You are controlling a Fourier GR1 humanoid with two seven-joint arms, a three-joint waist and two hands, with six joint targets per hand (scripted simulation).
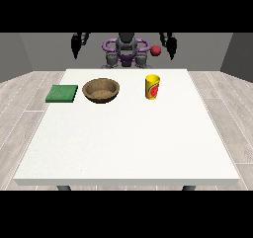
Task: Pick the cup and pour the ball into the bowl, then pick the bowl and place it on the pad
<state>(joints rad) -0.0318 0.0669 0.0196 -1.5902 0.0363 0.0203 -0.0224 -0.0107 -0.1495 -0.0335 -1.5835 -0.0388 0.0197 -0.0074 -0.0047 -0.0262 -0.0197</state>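
Note:
A yellow cup (152, 86) with a red mark stands upright on the white table (128, 148), right of centre near the far side. A small red ball (156, 50) shows beyond the table's far edge, above the cup and just left of the hand at the view's right (170, 44). A brown bowl (101, 90) sits left of the cup, and a green pad (62, 93) lies flat left of the bowl. The hand at the view's left (77, 43) hangs raised behind the table. Both hands hold nothing, fingers pointing down and straight.
The robot's torso (126, 52) stands behind the table's far edge. Grey plank floor surrounds the table on all sides.

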